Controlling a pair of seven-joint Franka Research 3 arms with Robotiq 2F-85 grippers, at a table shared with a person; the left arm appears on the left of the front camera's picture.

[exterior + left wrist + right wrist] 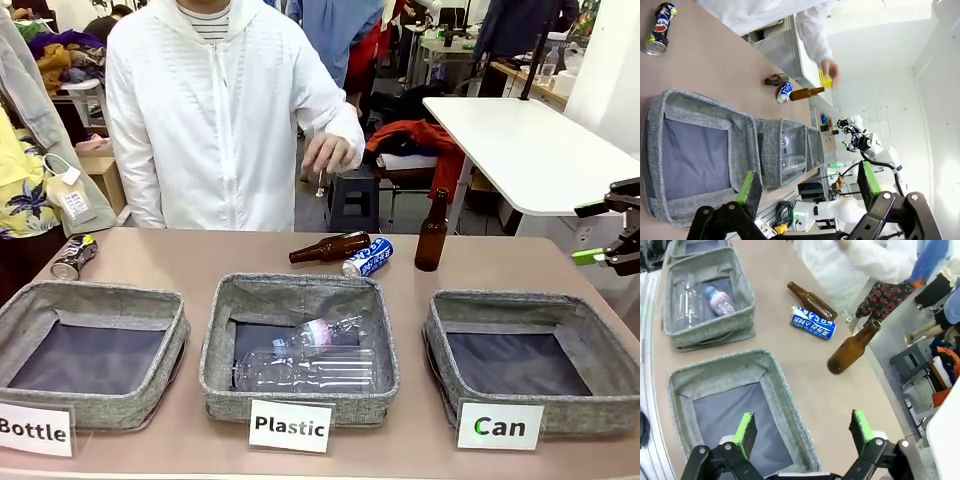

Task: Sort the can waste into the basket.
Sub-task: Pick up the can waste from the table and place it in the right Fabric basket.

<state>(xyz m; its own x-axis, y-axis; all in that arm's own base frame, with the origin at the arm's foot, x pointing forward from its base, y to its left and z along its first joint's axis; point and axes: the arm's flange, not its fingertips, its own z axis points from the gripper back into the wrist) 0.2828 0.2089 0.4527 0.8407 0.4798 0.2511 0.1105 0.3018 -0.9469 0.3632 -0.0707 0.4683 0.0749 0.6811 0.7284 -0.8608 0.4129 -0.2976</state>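
The blue and white can [367,257] [813,323] [784,92] lies on its side at the table's far middle, touching a lying brown bottle. The dark can [73,257] [659,28] lies at the far left. The grey basket labelled "Can" [441,340] [782,405] stands at the front right, holding nothing. My right gripper [597,232] [803,426] hangs open at the right edge, higher than that basket. My left gripper [809,182] is open, raised outside the front view, with nothing between its pads.
A brown bottle [330,247] lies next to the blue can, and another [432,232] stands upright to its right. The "Plastic" basket [219,330] holds clear bottles [310,362]. The "Bottle" basket [178,335] stands left. A person's hand [330,152] hovers beyond the far edge.
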